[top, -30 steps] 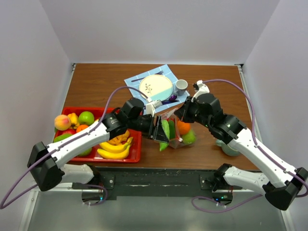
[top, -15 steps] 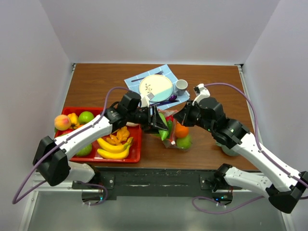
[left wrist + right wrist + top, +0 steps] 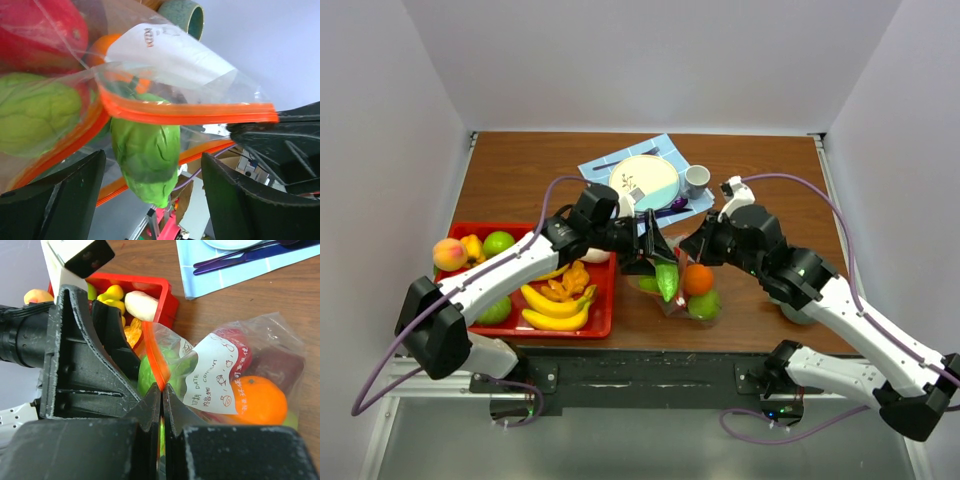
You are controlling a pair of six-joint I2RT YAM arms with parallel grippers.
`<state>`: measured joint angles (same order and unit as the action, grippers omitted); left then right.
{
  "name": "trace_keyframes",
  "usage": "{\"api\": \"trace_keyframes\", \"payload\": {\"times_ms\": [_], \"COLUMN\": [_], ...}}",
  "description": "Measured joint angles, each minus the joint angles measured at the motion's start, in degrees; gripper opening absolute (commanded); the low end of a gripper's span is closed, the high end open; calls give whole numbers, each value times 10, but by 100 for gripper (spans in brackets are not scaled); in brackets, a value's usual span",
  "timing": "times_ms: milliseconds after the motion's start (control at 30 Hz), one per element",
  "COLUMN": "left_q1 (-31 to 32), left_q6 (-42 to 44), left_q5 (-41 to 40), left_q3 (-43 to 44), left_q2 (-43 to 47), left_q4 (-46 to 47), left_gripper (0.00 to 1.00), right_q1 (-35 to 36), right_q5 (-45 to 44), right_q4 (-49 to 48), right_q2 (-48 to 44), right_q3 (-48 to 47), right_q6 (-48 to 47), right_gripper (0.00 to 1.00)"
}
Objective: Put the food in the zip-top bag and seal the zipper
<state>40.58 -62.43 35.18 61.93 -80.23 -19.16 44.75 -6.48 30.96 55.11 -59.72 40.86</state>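
Top external: we see the bag (image 3: pixel 692 295) resting on the table (image 3: pixel 520 175) between the arms, an orange (image 3: pixel 697 279) inside. Our left gripper (image 3: pixel 653 250) stands wide apart at its mouth, holding nothing.

Left wrist: a green vegetable (image 3: pixel 145 150) hangs between the zipper (image 3: pixel 185 112) strips, clear of both fingers (image 3: pixel 55 200).

Right wrist: our right gripper (image 3: pixel 161 390) is pinched tight on the zipper.

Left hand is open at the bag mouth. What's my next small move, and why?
Probably nudge the green vegetable deeper with the left hand: it sits between the zipper strips at the bag mouth, not fully inside. The right hand pinches the zipper edge, holding the mouth up, so sealing looks premature.
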Motion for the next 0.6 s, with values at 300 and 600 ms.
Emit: {"api": "trace_keyframes", "payload": {"times_ms": [300, 600], "left_q1": [4, 9], "left_q6": [42, 86], "left_q5": [-8, -30], "left_q3": [5, 13], "left_q2": [4, 17], "left_q4": [-42, -102], "left_gripper": [61, 64], "right_q1": [0, 0], "right_q5": [-5, 0], "right_q4": [14, 15], "right_q2": [0, 11], "right_q3": [-14, -16], "right_q6": [-4, -3], "right_gripper": [0, 0]}}
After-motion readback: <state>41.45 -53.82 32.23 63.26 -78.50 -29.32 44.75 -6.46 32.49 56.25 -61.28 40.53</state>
